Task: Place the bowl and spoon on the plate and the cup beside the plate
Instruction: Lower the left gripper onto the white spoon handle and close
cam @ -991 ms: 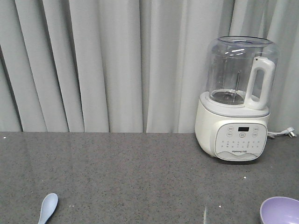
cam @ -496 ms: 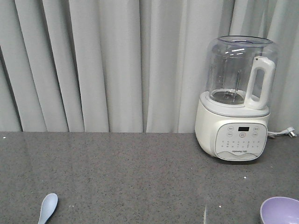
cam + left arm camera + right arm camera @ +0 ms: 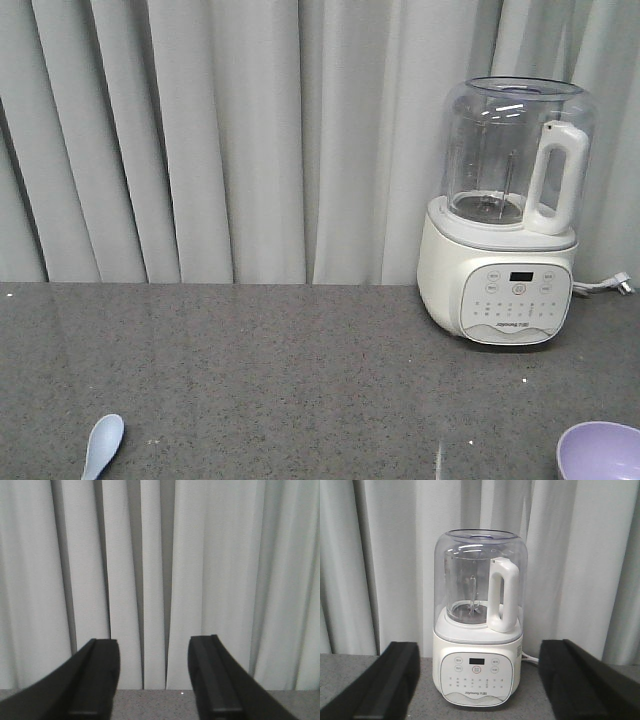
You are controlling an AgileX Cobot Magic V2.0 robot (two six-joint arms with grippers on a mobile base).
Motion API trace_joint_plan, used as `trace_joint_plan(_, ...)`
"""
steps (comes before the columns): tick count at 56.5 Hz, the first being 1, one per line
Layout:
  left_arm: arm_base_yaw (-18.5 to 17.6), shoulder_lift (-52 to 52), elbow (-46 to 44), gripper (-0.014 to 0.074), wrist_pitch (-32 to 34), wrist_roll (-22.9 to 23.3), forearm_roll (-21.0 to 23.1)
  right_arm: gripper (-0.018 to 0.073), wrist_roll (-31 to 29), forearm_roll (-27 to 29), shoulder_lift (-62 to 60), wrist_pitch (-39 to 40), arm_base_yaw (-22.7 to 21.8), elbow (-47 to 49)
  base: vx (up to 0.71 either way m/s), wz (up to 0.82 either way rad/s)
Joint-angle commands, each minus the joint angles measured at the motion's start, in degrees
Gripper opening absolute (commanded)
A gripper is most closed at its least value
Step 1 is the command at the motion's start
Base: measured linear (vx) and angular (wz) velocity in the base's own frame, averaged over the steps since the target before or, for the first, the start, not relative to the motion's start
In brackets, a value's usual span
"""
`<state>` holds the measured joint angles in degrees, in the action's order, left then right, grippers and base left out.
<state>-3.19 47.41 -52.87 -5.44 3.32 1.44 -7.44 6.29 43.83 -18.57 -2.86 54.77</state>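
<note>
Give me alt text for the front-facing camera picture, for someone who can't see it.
A white blender with a clear jar stands at the back right of a grey counter, in front of pale curtains. A pale blue spoon lies at the bottom left edge, and part of a purple bowl shows in the bottom right corner.

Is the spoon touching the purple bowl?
Apart. The front view shows the spoon at lower left and the bowl at lower right, with countertop between them.
</note>
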Motion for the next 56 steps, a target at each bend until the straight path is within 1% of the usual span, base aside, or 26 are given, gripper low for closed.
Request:
trace_joint_plan(1, -0.1, 0.1, -2.0, 0.0545, 5.4, 3.9, 2.4, 0.0671, 0.1, 0.1, -0.2, 5.6, -0.3, 2.0, 0.00, 0.00)
trace_joint_plan(3, -0.1, 0.4, -2.0, 0.0551, 5.4, 4.9, 2.9, 0.0678, 0.2, 0.1, -0.2, 5.6, -0.3, 2.0, 0.00, 0.00)
trace_joint_plan(5, -0.1, 0.8, -2.0, 0.0549, 5.4, 4.8, 2.6, 0.0680, 0.2, 0.1, -0.2, 5.6, -0.3, 2.0, 0.00, 0.00)
trace_joint_plan(9, -0.1, 1.6, -2.6, 0.0542, 2.6, 4.7, 2.6, 0.0673, 0.5, 0.2, -0.2, 5.6, -0.3, 2.0, 0.00, 0.00)
trace_joint_plan(12, -0.2, 2.7, -4.0, 0.0535, -1.0, 4.2, 2.6, 0.0662, 0.5, 0.2, -0.2, 5.6, -0.3, 2.0, 0.00, 0.00)
trace_joint_plan(16, -0.2, 5.1, -7.1, 0.0523, -8.0, 3.8, 2.5, 0.0646, 0.5, 0.2, -0.2, 5.7, -0.3, 2.0, 0.00, 0.00)
trace_joint_plan(19, -0.8, 8.0, -10.2, 0.0517, -12.5, 1.6, 2.5, 0.0634, 0.5, 0.2, -0.2, 5.7, -0.3, 2.0, 0.00, 0.00)
trace_joint_plan(24, -3.1, 13.3, -15.1, 0.0504, -20.7, -1.8, 2.6, 0.0611, 0.5, 0.1, -0.2, 5.7, -0.3, 2.0, 0.00, 0.00)
trace_joint_plan(28, -5.1, 17.9, -17.7, 0.0491, -25.8, -2.2, 2.5, 0.0596, 0.5, 0.1, -0.2, 5.7, -0.3, 2.0, 0.00, 0.00)
trace_joint_plan(31, -5.7, 21.6, -18.3, 0.0481, -29.4, -2.1, 2.4, 0.0586, 0.5, 0.1, -0.2, 5.7, -0.3, 2.0, 0.00, 0.00)
trace_joint_plan(38, -5.8, 29.4, -18.3, 0.0469, -35.2, 0.4, 2.5, 0.0585, 0.4, 0.1, 0.0, 5.7, -0.3, 2.0, 0.00, 0.00)
trace_joint_plan(46, -6.0, 36.9, -18.3, 0.0468, -41.0, 1.4, 2.6, 0.0585, 0.4, 0.1, 0.7, 5.7, -0.3, 2.0, 0.00, 0.00)
trace_joint_plan(56, -7.9, 43.3, -18.3, 0.0468, -43.1, 2.1, 2.7, 0.0585, 0.4, 0.1, 1.6, 5.5, -0.3, 2.0, 0.00, 0.00)
